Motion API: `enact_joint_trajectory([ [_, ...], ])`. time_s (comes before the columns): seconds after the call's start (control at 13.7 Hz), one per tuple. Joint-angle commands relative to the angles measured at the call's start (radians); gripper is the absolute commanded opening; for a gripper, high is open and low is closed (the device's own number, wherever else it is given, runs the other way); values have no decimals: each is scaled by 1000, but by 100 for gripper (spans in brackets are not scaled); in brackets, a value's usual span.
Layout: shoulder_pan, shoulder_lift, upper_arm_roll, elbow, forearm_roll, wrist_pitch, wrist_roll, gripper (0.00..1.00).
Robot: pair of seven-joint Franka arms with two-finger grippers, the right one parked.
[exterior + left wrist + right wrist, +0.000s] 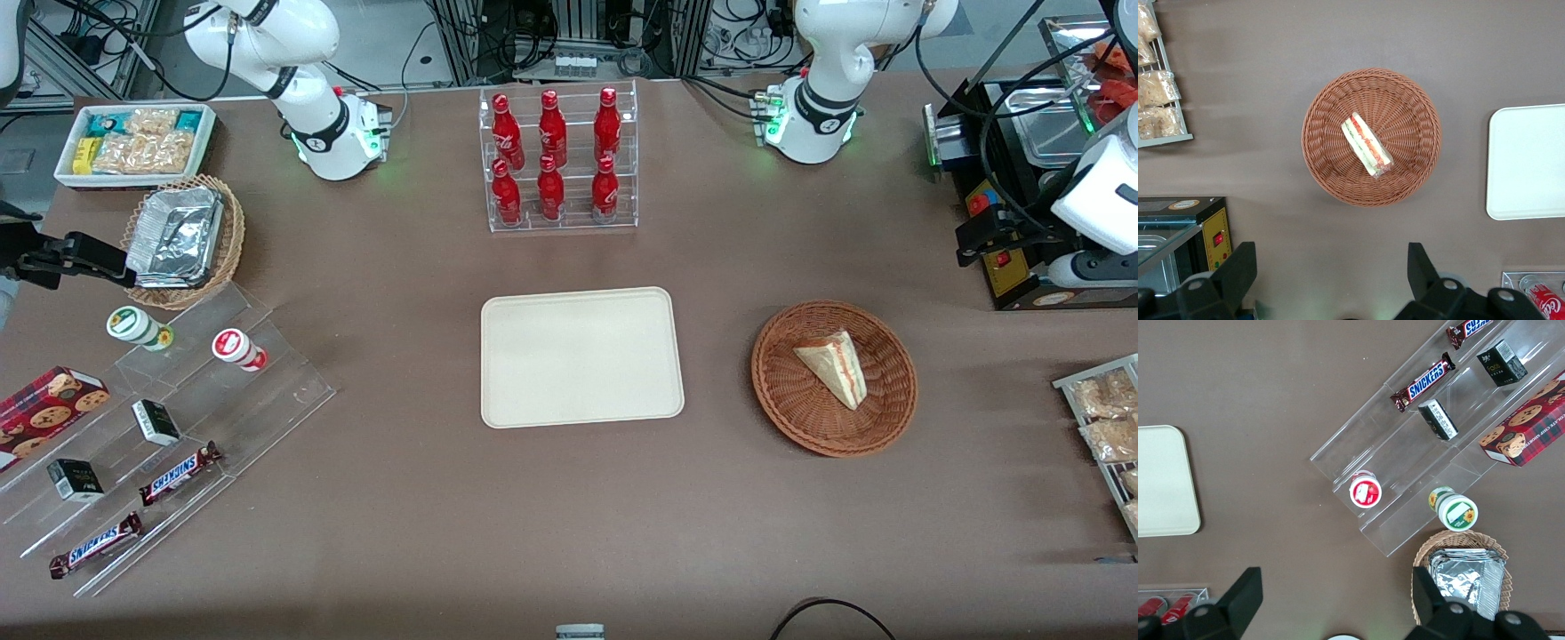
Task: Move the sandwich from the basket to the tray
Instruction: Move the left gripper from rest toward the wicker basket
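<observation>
Sandwich [1367, 144] lies inside basket [1318, 127], untouched. Judged light, soft, crushable: grip gently across the bread faces. Tool [1331, 273] hovers above, fingers spread, empty. Tray [582, 356] is bare.

basket [1331, 167] rough woven wicker; tray [582, 356] smooth matt plastic; gripper [1331, 280] above table, fingers matt black plastic

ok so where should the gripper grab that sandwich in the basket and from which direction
Probably from straight above, fingers closing across the two broad bread faces near the wedge's middle. The sandwich lies in the basket with its striped filling edge facing up, so the bread faces are its long sides, and the basket's raised rim blocks a sideways approach. The gripper hovers open, above the table beside the basket.
</observation>
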Motion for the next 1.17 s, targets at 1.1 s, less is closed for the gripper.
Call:
enact_joint_trajectory([
  [1.1, 21, 30, -34, -446, -8, 543, -419, 100],
])
